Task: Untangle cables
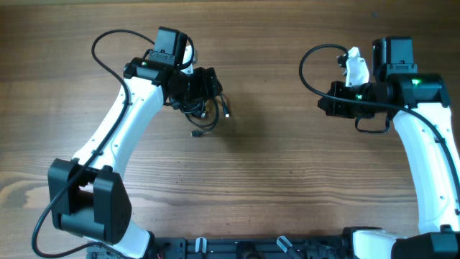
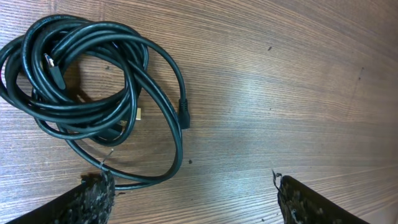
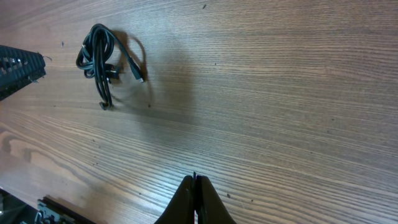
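The cables (image 2: 87,87) lie as one knotted black bundle of loops on the wooden table, with small plug ends sticking out. They also show in the overhead view (image 1: 205,109) and, small and far off, in the right wrist view (image 3: 102,62). My left gripper (image 2: 193,193) is open, its fingers wide apart just in front of the bundle; one loop passes close by the left finger. In the overhead view the left gripper (image 1: 198,86) hovers over the bundle. My right gripper (image 3: 195,198) is shut and empty, far to the right of the cables (image 1: 327,104).
The wooden table (image 1: 287,165) carries nothing else. The arm bases and a black rail (image 1: 244,248) sit at the front edge. Thick black wires run along both white arms.
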Controlling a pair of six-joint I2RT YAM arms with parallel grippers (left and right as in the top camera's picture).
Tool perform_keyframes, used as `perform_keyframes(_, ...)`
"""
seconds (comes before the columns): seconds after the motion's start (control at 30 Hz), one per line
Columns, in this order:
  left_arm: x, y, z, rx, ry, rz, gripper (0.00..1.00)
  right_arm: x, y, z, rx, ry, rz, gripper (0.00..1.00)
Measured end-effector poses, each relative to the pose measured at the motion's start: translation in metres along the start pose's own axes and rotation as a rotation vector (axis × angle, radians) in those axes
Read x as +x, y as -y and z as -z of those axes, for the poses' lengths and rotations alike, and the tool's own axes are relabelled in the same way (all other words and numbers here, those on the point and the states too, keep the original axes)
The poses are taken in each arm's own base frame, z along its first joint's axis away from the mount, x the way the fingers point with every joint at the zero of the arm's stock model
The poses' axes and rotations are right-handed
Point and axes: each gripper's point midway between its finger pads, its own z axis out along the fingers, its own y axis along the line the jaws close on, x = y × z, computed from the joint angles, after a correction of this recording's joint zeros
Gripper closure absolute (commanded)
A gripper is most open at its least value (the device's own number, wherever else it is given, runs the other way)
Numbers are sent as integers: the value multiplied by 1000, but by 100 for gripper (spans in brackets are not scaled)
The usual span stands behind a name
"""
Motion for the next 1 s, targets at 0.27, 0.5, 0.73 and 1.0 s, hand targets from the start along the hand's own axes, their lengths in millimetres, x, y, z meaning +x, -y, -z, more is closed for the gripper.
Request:
perform_keyframes(0.27, 1, 0, 0, -2, -3, 1, 14, 2, 0, 0, 0, -8, -1, 96)
perform_keyframes(0.5, 2, -2, 0, -9, -6, 3, 14, 2, 0, 0, 0, -8, -1, 96)
perform_keyframes(0.73, 3, -4, 0, -20, -11, 5, 12, 3, 0, 0, 1, -11, -2, 96)
perform_keyframes(1.0, 11, 6, -4, -20, -22, -24, 9, 2, 4, 0, 23, -8, -37, 96)
